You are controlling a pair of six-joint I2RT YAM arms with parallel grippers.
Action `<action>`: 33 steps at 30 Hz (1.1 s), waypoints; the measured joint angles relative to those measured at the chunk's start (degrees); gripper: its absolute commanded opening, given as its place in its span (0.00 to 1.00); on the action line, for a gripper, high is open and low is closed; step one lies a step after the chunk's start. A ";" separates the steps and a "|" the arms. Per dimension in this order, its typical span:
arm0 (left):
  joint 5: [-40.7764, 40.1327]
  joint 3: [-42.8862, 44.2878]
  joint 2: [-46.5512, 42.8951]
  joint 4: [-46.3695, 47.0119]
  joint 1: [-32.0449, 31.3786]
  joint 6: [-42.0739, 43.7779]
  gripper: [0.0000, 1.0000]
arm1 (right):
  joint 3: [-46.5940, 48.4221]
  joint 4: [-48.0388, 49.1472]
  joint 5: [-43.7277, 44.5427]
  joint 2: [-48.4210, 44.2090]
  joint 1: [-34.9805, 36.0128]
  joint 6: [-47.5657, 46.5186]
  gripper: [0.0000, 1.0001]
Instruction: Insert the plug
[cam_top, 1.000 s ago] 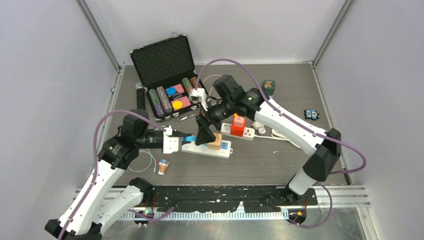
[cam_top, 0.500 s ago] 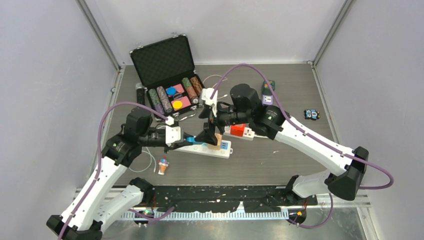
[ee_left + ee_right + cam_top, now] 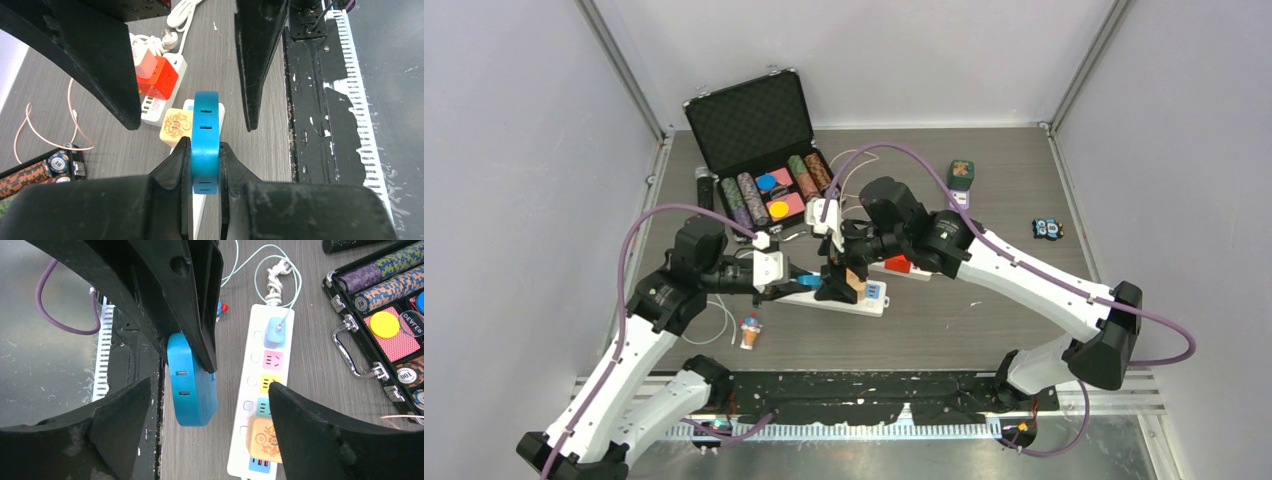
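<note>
Table (image 3: 964,325) | left tool (image 3: 205,148) grips blue plug (image 3: 206,115) | right tool (image 3: 209,385) wide, shifted nearer blue plug

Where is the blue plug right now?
In the left wrist view, the blue plug is pinched in the left gripper, above the white power strip beside the tan adapter, with the open right gripper around it.

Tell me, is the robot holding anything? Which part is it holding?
Yes. The left fingers pinch a blue plug by its two opposite sides, near one end. The right fingers are open and hold nothing.
</note>
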 measured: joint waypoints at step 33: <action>-27.76 -19.41 -22.16 12.85 -0.02 -12.46 1.00 | -3.98 2.86 6.12 5.11 0.24 -0.55 0.05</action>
